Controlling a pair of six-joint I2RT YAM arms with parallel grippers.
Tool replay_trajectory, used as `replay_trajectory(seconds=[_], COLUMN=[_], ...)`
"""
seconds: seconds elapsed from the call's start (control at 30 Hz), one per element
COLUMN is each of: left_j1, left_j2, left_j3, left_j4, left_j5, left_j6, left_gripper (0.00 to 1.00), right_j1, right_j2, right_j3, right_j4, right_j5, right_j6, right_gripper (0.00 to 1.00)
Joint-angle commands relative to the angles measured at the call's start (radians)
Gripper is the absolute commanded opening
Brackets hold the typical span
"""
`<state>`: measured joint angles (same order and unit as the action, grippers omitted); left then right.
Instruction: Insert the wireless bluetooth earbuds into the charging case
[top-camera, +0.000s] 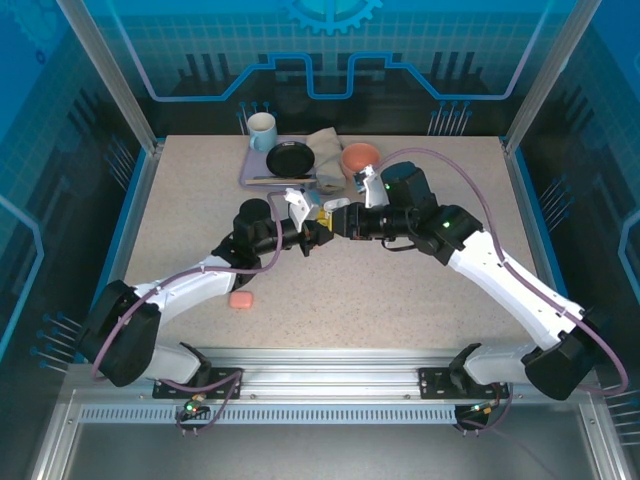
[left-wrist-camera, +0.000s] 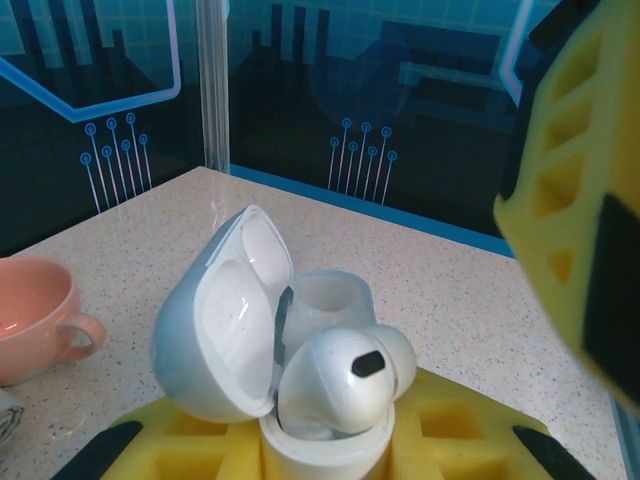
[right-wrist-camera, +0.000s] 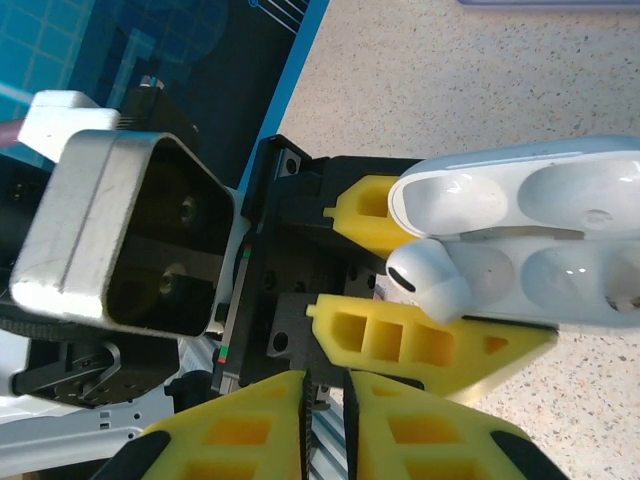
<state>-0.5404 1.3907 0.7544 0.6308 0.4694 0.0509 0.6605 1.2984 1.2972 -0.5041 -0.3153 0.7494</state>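
open case in left tool, earbud inside

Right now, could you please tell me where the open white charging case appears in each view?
Top external: mid-table, where both arms meet; too small to make out.
Left wrist: charging case at centre, lid open.
Right wrist: upper right.
Shared landmark: left gripper clamping it.
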Motion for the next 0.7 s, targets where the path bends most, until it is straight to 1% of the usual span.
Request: replay_trajectory(seconds=[0.0, 0.3, 0.67], left_j1=[0.006, 0.005, 0.005], left_j2=[0.007, 0.001, -0.015], left_j3=[0.042, 0.043, 0.035], left_j4=[0.009, 0.007, 0.003], left_j5=[0.035, 0.053, 0.066], left_j6=[-0.011, -0.017, -0.019], left_gripper=[0.00, 0.00, 0.00], right_j1=[0.013, 0.000, -0.066], right_j2=[0.018, 0.043, 0.037], right_j3=[0.029, 0.046, 0.032], right_j4=[0.035, 0.028, 0.020], right_j5=[-0.007, 0.030, 0.035], right_j6=[0.014, -0.005, -0.015], right_gripper=[0.18, 0.18, 0.17])
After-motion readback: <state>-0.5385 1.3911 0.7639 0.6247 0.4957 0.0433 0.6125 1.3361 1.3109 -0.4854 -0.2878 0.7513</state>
